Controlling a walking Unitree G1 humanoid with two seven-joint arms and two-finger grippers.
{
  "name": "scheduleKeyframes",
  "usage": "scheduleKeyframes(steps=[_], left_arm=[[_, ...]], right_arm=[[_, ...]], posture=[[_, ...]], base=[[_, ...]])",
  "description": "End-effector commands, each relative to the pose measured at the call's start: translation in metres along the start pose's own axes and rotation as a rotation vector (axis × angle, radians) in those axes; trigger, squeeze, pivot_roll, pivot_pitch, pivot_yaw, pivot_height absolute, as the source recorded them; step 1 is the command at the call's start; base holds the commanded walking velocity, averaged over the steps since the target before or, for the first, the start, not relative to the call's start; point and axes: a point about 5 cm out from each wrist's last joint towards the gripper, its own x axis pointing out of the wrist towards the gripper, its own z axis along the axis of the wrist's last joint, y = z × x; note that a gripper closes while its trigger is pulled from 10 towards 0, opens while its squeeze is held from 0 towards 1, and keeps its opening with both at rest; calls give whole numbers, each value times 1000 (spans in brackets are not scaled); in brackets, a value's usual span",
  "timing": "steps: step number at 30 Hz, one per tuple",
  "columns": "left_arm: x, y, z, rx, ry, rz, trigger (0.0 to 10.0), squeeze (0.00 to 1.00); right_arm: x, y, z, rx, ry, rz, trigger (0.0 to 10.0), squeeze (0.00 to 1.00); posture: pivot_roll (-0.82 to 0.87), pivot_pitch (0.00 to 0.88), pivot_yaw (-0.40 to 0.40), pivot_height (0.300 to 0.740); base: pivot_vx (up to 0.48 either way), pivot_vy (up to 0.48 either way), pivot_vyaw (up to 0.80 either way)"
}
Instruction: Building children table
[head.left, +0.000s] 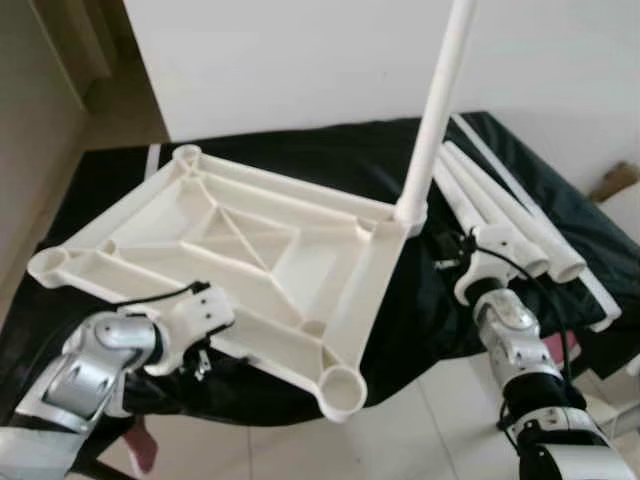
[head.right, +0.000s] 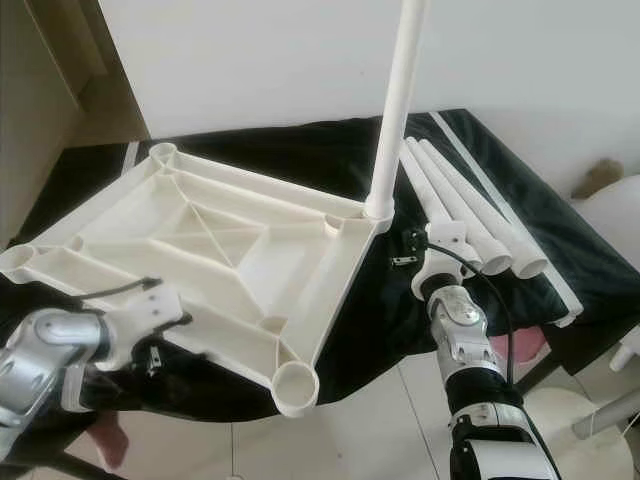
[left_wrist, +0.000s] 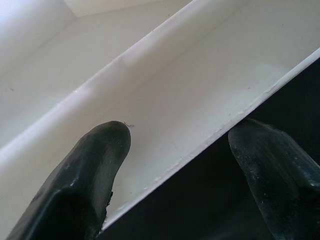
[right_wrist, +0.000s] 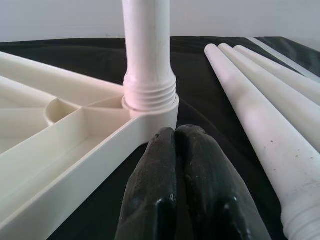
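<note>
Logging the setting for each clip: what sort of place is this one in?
Probably a room in a home, used as an assembly spot. A white tabletop lies upside down on a black cloth with one leg screwed in and spare legs beside it, before a plain white wall on a pale tiled floor.

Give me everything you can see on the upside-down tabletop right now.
The tabletop is white moulded plastic, lying underside up on the black cloth, with crossing ribs and a round socket at each corner. One leg stands upright in the far right socket, its thread partly showing above the rim; the near socket and the two left ones look empty. The left gripper straddles its near edge, fingers open. The right gripper, shut, sits just short of the legged corner.
</note>
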Motion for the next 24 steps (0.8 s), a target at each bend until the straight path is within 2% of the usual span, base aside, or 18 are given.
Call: scheduleKeyframes(steps=[1, 3, 7, 12, 14, 19, 23, 24], left_arm=[[1, 14, 7, -86, -21, 220, 10000, 0], [7, 11, 7, -154, -6, 236, 10000, 0], [15, 5, 0, -207, 53, 242, 10000, 0], [25, -1, -9, -334, 103, 274, 10000, 0], [25, -1, -10, -348, 110, 279, 10000, 0], [23, -14, -22, -385, 197, 254, 10000, 0], [24, -20, -17, -428, 180, 256, 10000, 0], [28, -24, -10, -430, 155, 247, 10000, 0]], right_arm=[[0, 1, -2, 3, 17, -5, 10000, 0], [0, 0, -3, 6, 17, -12, 10000, 0], [-1, 1, -4, 13, 18, -18, 10000, 0], [-2, 2, -4, 20, 18, -20, 10000, 0], [-1, 2, -4, 21, 18, -21, 10000, 0], [0, 2, -3, 21, 16, -22, 10000, 0], [1, 2, -3, 21, 18, -24, 10000, 0], [1, 2, -3, 20, 18, -25, 10000, 0]], posture=[[85, 0, 28, 740], [84, 0, 32, 740], [83, 0, 33, 740], [84, 0, 35, 740], [84, 0, 35, 740], [84, 0, 31, 740], [87, 0, 28, 740], [89, 0, 28, 740]], base=[[0, 0, 0], [0, 0, 0], [0, 0, 0], [0, 0, 0], [0, 0, 0], [0, 0, 0], [0, 0, 0], [0, 0, 0]])
